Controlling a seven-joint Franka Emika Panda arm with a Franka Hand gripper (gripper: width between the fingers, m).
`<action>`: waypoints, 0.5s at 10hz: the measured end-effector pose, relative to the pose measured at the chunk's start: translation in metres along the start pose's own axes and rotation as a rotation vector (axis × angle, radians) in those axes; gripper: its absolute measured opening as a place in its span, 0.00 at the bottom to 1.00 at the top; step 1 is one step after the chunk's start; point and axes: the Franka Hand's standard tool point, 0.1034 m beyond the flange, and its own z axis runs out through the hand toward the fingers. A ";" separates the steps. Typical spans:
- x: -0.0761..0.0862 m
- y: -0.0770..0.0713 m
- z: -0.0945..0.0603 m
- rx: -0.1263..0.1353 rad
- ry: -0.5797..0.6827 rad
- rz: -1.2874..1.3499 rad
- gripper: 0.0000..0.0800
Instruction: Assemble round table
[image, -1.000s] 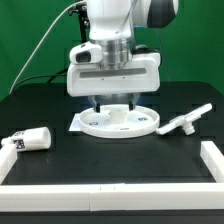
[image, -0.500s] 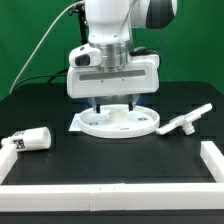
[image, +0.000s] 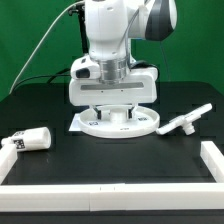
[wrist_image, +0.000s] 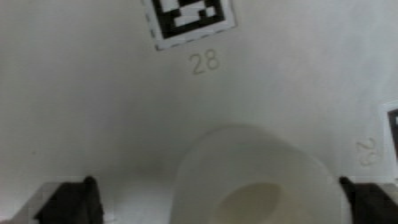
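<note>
1. The gripper (image: 113, 108) hangs low over the round disc (image: 143, 122), with its fingers pointing straight down at the disc's middle.
2. In the wrist view the two dark fingers (wrist_image: 71, 205) stand wide apart with nothing clamped between them, so the gripper is spread open.
3. Directly under the gripper, between the fingers, lies the disc's raised round hub (wrist_image: 240, 165) with a hole in it. Each finger stands clear of it.
4. Whether the fingertips touch the disc's face cannot be told.
5. A tag numbered 28 (wrist_image: 191, 20) sits on the disc's face, beyond the hub.
6. The cylinder post (image: 30, 139) lies on its side, well off to the exterior view's left of the gripper.
7. The foot piece (image: 185, 122) lies to the exterior view's right of the gripper, close beside the disc's rim.
8. A white rail (image: 110, 196) edges the black table (image: 110, 160) in front of the gripper.
</note>
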 end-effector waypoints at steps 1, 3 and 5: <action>0.001 -0.003 0.001 -0.005 0.006 -0.009 0.81; 0.001 -0.002 0.001 -0.004 0.005 -0.008 0.68; 0.001 -0.002 0.001 -0.004 0.006 -0.008 0.51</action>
